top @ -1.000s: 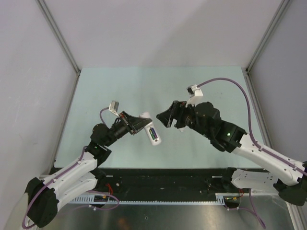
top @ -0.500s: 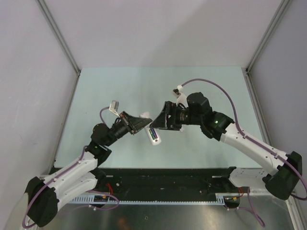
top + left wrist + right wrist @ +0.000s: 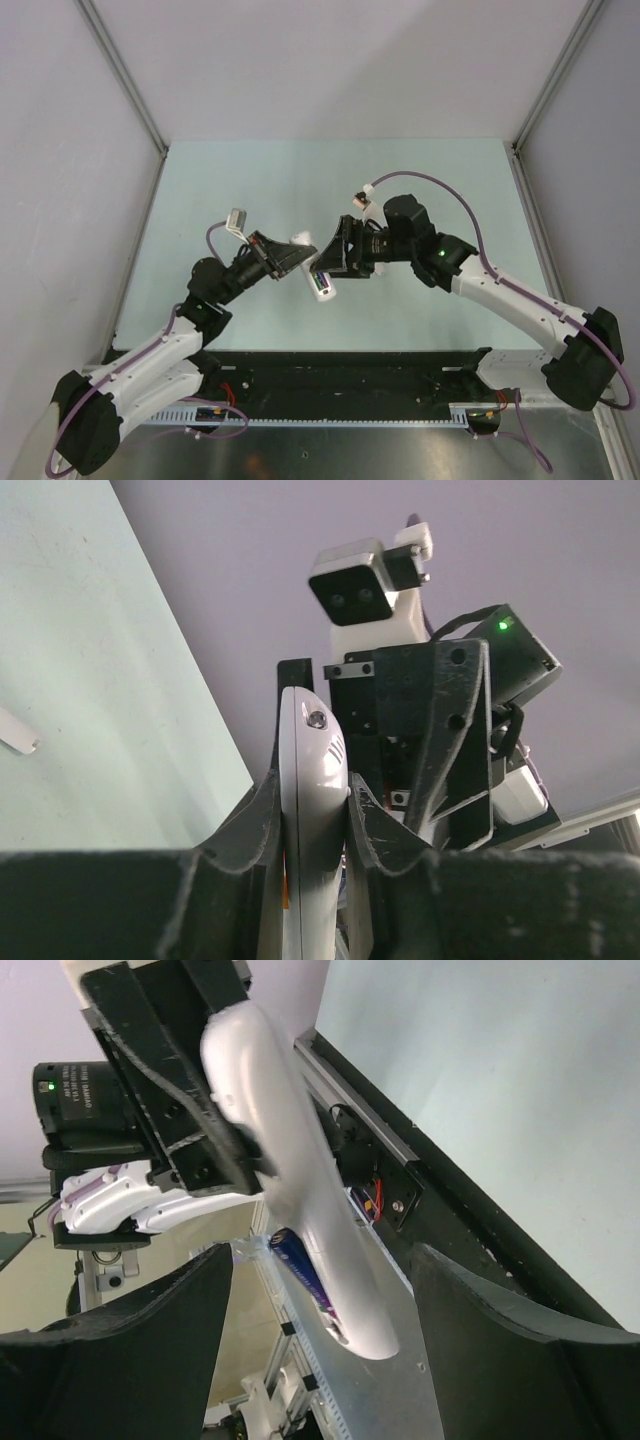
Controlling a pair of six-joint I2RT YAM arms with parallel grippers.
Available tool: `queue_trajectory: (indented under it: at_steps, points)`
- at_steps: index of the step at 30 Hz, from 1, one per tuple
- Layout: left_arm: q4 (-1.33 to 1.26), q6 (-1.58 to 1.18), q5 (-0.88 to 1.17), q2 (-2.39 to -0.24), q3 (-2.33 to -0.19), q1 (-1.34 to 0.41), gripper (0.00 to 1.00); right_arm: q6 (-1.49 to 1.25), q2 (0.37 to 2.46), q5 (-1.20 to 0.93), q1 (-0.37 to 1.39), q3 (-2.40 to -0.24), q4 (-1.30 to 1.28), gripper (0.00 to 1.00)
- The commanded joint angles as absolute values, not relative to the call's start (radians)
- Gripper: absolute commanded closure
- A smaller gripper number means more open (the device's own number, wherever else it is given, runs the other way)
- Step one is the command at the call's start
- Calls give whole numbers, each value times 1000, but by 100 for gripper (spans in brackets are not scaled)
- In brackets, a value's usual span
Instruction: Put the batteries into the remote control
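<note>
Right wrist: left claw (image 3: 225, 1070) pinching slim white remote control (image 3: 300, 1190) w/ purple-blue battery (image 3: 298, 1263) in back, right claw (image 3: 318, 1260) spread

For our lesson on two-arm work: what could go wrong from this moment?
1. Only the left jaws, shut on it, hold the remote control above the table; a nudge from the open right jaws straddling it could twist or drop it.
2. The purple-blue battery sits uncovered; a jolt might shake it out.
</note>
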State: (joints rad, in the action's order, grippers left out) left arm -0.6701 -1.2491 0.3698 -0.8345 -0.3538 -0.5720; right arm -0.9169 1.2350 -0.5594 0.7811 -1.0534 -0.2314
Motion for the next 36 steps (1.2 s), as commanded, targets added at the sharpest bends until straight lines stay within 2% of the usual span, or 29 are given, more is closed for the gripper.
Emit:
queue_trajectory:
  at_steps: [1,11,29,36]
  points:
    - [-732,-1270,373,-808,-396,-577,100,-953,1250,-597,772,-1045,-160,25]
    - [-759,-1324,385,-821,-380,-575,100,-1025,1267,-624,758,-1028,-74,28]
    - [-781,-1328,371,-824,-371,-575,100,-1034,1278,-629,750,-993,-64,42]
    - [-785,-1331,362,-819,-367,-574,100,-1028,1267,-624,753,-983,-77,50]
